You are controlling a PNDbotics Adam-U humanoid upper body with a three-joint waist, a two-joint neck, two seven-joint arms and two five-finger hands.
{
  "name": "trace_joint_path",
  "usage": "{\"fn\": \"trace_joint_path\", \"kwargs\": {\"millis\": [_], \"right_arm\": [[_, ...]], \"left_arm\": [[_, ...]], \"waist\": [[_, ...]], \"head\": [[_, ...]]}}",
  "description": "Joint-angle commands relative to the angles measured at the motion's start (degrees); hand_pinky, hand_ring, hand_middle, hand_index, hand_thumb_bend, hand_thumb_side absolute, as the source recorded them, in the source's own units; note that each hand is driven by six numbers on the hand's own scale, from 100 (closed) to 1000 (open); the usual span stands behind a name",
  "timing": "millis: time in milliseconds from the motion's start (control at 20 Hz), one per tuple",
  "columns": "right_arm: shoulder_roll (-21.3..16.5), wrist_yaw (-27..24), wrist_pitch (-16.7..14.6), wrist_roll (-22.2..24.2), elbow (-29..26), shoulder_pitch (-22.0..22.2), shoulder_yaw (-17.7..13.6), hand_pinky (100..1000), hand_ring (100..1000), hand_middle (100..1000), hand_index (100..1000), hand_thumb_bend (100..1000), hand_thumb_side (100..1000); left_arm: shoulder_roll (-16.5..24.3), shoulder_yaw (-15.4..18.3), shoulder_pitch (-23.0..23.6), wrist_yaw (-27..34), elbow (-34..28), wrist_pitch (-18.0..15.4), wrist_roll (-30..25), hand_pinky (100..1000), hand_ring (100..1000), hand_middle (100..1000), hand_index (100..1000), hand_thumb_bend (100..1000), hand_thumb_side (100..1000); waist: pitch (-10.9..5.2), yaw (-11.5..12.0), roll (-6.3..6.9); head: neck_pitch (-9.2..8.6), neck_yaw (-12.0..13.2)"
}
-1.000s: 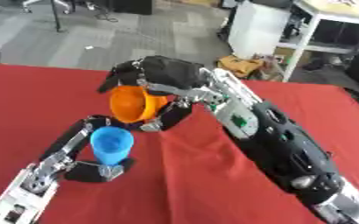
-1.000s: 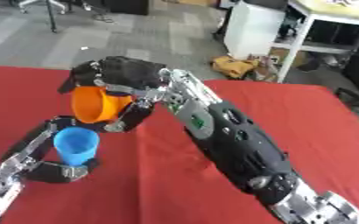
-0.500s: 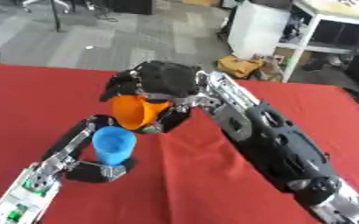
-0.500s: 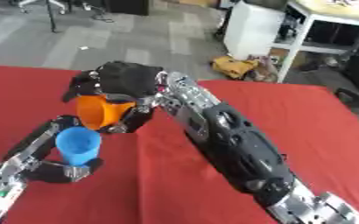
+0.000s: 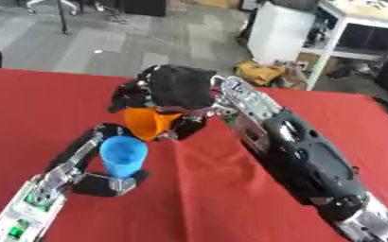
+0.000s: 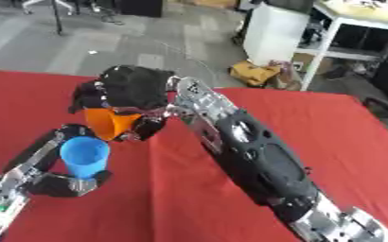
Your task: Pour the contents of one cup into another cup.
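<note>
Left eye view shows our left arm coming in from the lower left corner of the red table [image 5: 313, 118], its silver and black links running up toward the middle. Our left hand [image 5: 106, 182] sits at the foot of the blue cup [image 5: 123, 156], dark fingers curled round the cup's base and holding it upright above the cloth. The cup is held over the table's left half, mouth up, and we can see inside it.

Just above and a little right of the blue cup hangs the orange cup [image 5: 147, 122]. It is tipped over, its wide mouth pointing down toward the blue cup's rim, nearly touching it; whether they meet we cannot tell. Our right hand [image 5: 177, 87] covers the orange cup's upper part from above, black fingers wrapped round it, so only the lower cone shows. No contents are visible between the two cups.

From that hand our right arm runs back down to the lower right corner, a thick black forearm with silver plates near the wrist, crossing the table's middle.

Beyond the table's far edge we see a grey floor, a white cabinet [image 5: 280, 35] toward the upper right and a yellowish bundle [image 5: 260, 73] on the floor beside it.
</note>
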Motion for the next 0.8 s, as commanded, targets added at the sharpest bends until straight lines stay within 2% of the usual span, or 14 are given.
{"fn": "trace_joint_path", "kwargs": {"millis": [50, 200, 350, 800], "right_arm": [[-1.79, 2.3, -0.33, -1.13, -2.18, -1.45, -0.08, 634, 522, 799, 889, 299, 100], [-2.07, 4.16, -0.35, -1.67, -2.97, -1.56, 0.18, 652, 529, 806, 891, 300, 100], [-2.23, 6.01, -0.23, -2.13, -3.31, -1.64, 0.33, 612, 530, 810, 892, 299, 100], [-2.11, 9.59, -0.44, -3.8, -3.33, -1.8, 0.88, 610, 529, 813, 891, 300, 100]], "left_arm": [[-0.21, 0.48, -1.43, 0.36, -0.28, 0.04, -0.35, 308, 449, 476, 649, 338, 100], [-0.28, 0.59, -1.42, 0.15, 0.3, 0.13, -0.51, 308, 449, 476, 649, 338, 100], [-0.4, 0.81, -1.47, -0.08, 1.01, 0.15, -0.51, 307, 449, 476, 649, 339, 100], [-0.66, 0.73, -1.66, -0.01, 1.36, -0.08, -0.83, 307, 449, 476, 648, 341, 100]], "waist": [[-1.22, -0.08, 0.35], [-1.33, -0.17, 0.27], [-1.41, -0.31, 0.18], [-1.47, -0.41, 0.02]], "head": [[-0.1, -0.01], [-0.07, 0.01], [-0.05, 0.06], [-0.02, 0.2]]}}
